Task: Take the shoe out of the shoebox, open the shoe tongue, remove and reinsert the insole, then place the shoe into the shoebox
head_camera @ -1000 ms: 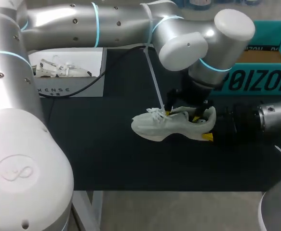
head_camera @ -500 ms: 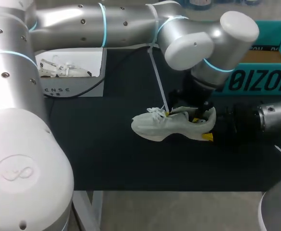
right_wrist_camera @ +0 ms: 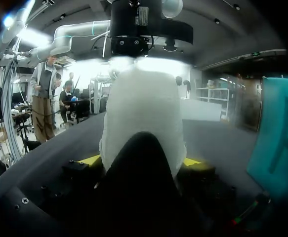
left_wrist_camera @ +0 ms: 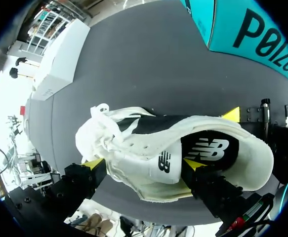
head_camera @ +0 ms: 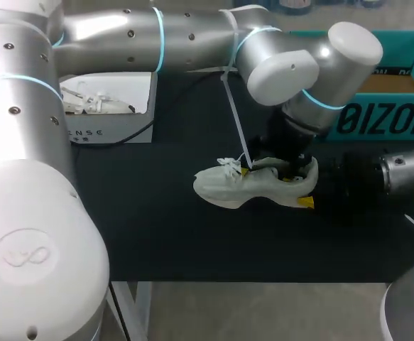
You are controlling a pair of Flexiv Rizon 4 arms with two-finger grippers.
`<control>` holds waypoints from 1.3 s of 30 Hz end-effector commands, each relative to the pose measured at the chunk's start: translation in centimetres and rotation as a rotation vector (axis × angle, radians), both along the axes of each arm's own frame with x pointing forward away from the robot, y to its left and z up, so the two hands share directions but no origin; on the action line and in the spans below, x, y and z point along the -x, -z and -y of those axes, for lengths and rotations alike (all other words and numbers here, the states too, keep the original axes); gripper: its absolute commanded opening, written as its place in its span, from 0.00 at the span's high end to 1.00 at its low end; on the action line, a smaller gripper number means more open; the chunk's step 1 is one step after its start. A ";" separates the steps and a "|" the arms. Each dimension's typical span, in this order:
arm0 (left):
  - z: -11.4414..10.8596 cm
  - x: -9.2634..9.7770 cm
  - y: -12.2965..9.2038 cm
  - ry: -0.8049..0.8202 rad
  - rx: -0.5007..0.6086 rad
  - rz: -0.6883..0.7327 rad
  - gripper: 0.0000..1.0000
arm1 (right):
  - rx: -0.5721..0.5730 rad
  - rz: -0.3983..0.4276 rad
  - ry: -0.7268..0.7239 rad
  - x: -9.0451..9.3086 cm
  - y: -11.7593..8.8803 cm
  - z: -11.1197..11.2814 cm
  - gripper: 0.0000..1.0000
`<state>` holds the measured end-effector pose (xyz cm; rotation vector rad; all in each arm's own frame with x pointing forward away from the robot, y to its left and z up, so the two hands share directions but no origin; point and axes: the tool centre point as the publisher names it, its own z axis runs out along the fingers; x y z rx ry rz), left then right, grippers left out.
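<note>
A white shoe (head_camera: 231,188) stands upright on the black mat, toe to the left. In the left wrist view its laces, raised tongue and dark insole (left_wrist_camera: 210,148) show. My left gripper (head_camera: 265,172) hangs over the shoe (left_wrist_camera: 134,153), open. One yellow tip is inside the shoe's mouth and the other is beside the laces, with the tongue between them (left_wrist_camera: 143,163). My right gripper (head_camera: 302,189) comes in from the right and is shut on the heel. In its own view the heel (right_wrist_camera: 141,113) fills the gap between both fingers (right_wrist_camera: 141,160).
The teal shoebox (head_camera: 384,117) stands at the back right, close behind both grippers. A white box (head_camera: 107,131) with a second white shoe (head_camera: 86,103) in it sits at the back left. A white strap hangs from the left arm down to the laces.
The left arm's elbow and wrist have shifted a little to the right above the shoe. The shoe and the right arm have stayed in place.
</note>
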<state>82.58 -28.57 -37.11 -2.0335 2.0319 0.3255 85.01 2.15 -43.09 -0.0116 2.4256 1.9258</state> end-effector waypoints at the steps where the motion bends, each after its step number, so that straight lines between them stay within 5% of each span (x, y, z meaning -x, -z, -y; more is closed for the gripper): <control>1: -0.6 0.4 -0.4 -0.005 0.003 0.012 0.00 | 0.001 0.000 0.001 0.0 0.5 -0.2 1.00; 3: -0.7 0.4 -0.6 -0.007 -0.001 0.016 0.00 | 0.001 0.000 0.001 0.0 0.5 -0.2 1.00; 5: -0.9 0.5 -0.7 -0.008 -0.004 0.018 0.43 | 0.001 0.000 0.001 0.0 0.5 -0.2 1.00; 7: -1.0 0.5 -0.9 -0.009 -0.006 0.020 0.65 | 0.001 0.000 0.001 0.0 0.5 -0.2 1.00; 16: -1.1 0.1 -1.6 -0.003 -0.005 0.032 0.90 | 0.001 0.000 0.001 0.0 0.5 -0.2 1.00; 17: -1.2 0.1 -1.7 -0.002 -0.004 0.033 0.91 | 0.001 0.000 0.001 0.0 0.5 -0.2 1.00; 20: -1.2 -0.1 -2.0 0.000 -0.002 0.037 0.67 | 0.001 0.000 0.001 0.0 0.5 -0.2 1.00; 39: -4.3 0.5 -3.1 -0.051 0.002 0.061 0.36 | 0.001 0.000 0.001 0.0 0.5 -0.2 1.00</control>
